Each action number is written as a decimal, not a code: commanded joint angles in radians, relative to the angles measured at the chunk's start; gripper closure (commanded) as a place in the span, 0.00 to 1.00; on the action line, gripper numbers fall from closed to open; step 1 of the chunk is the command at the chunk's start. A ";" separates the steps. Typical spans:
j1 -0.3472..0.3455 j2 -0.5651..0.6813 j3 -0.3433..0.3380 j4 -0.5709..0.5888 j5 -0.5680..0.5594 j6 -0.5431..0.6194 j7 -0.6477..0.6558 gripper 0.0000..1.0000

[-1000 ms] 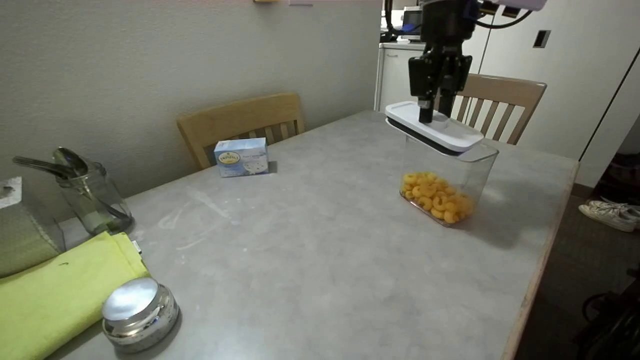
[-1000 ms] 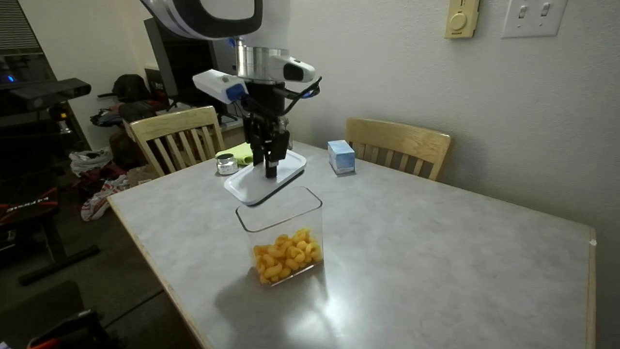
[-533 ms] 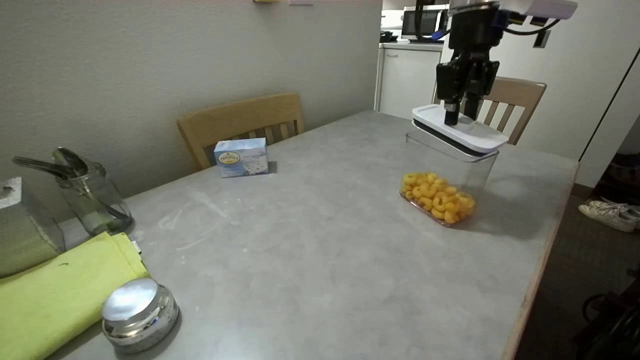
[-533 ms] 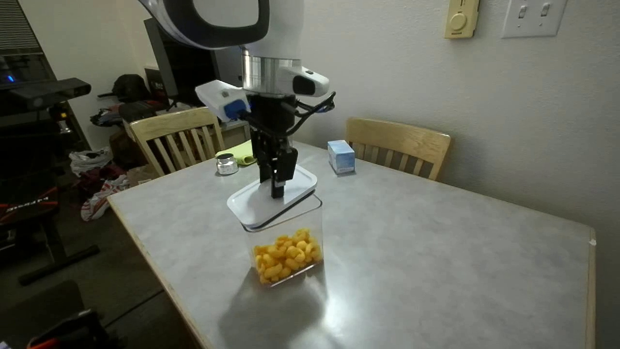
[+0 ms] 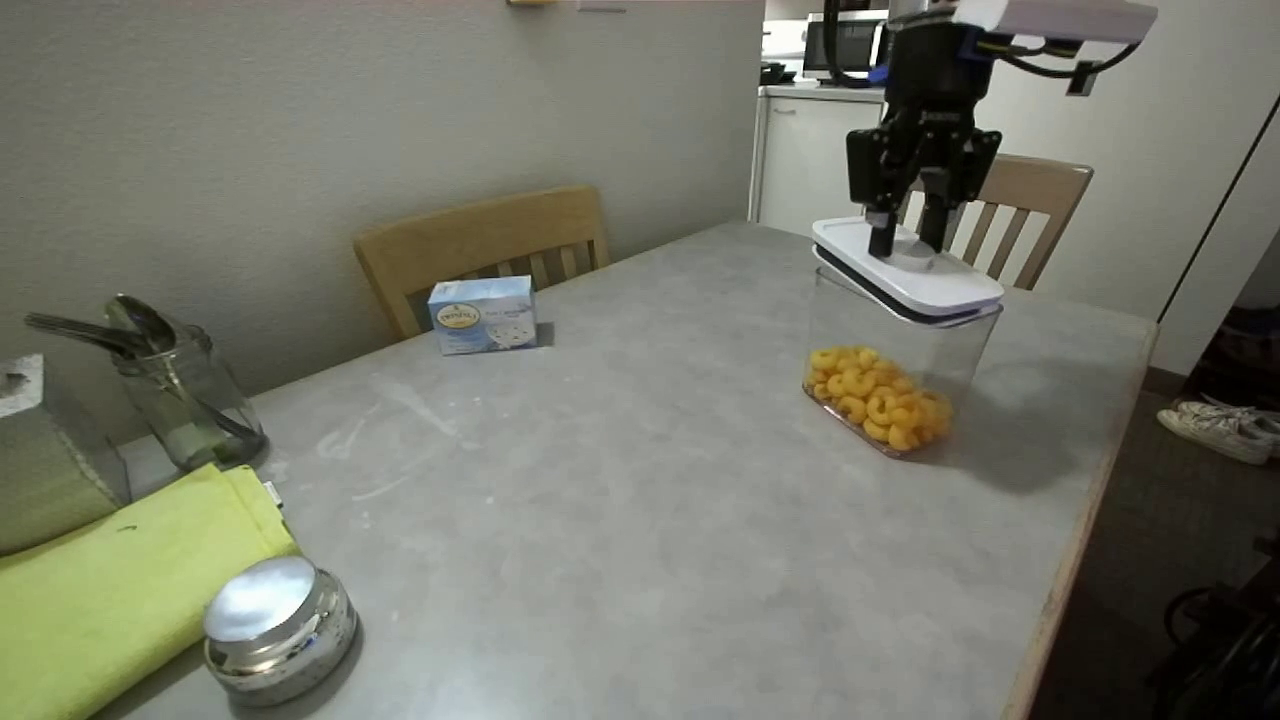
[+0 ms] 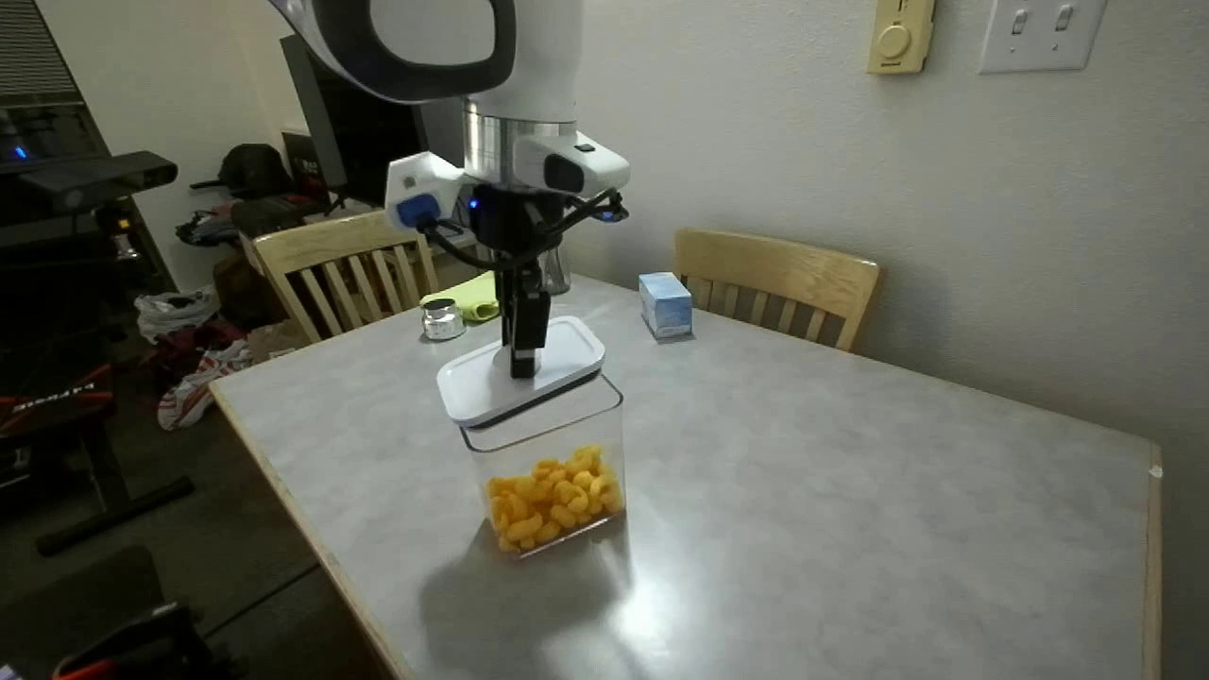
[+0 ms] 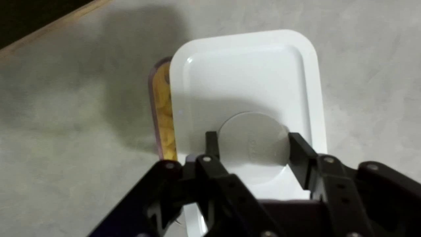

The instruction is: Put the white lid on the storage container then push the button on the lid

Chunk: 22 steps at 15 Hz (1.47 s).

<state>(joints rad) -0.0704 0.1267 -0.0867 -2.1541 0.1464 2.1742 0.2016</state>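
The white lid (image 5: pixel 940 285) is over the open top of the clear storage container (image 5: pixel 955 350), which holds yellow-orange pieces. The lid also shows in an exterior view (image 6: pixel 482 389), where the container's rim (image 6: pixel 619 392) sticks out past it on one side. In the wrist view the lid (image 7: pixel 243 79) leaves a strip of the container (image 7: pixel 163 108) uncovered on its left. My gripper (image 5: pixel 906 245) is shut on the round raised button (image 7: pixel 253 148), one finger on each side. The lid looks slightly tilted and not seated. Whether it touches the rim all along is unclear.
A blue-and-white box (image 5: pixel 485 315) stands at the table's wall side. A round metal tin (image 5: pixel 280 630), a yellow cloth (image 5: pixel 130 600) and a glass jar with cutlery (image 5: pixel 190 400) are at the far end from the container. The table edge (image 5: pixel 1090 520) runs near the container.
The held lid came down and across onto the container's top, then shifted slightly back in the last half second. The container has shifted very slightly. The wrist has turned a little.
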 commanded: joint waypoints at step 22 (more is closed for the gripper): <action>0.014 -0.041 -0.004 -0.068 -0.041 0.060 0.128 0.71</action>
<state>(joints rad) -0.0564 0.1108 -0.0998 -2.1768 0.0800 2.1967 0.3158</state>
